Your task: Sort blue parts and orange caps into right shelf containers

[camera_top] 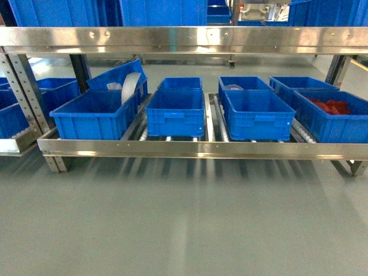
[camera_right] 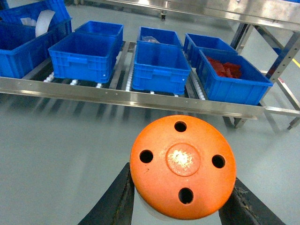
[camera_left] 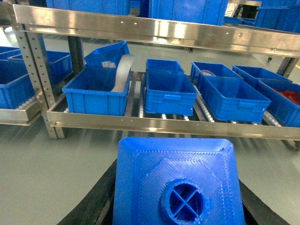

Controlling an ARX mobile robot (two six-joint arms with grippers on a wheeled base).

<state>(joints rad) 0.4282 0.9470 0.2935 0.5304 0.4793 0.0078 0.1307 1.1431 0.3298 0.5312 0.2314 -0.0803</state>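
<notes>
With the left gripper (camera_left: 176, 220) clamping a blue part (camera_left: 177, 185) and the right gripper (camera_right: 180, 206) an orange cap (camera_right: 183, 166), both short of the shelf (camera_top: 190, 148), carrying to its right-hand crates (camera_top: 330, 115) comes next.

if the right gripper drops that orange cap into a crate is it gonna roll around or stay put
The orange cap looks rigid and round, so landing on its side it would probably roll. Its flat top suggests it would settle if it lands on an end. The right gripper clamps curved sides, so slight slipping seems possible.

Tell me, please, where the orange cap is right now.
In the right wrist view, the orange cap sits between the right gripper's fingers, above the floor before the shelf.
</notes>
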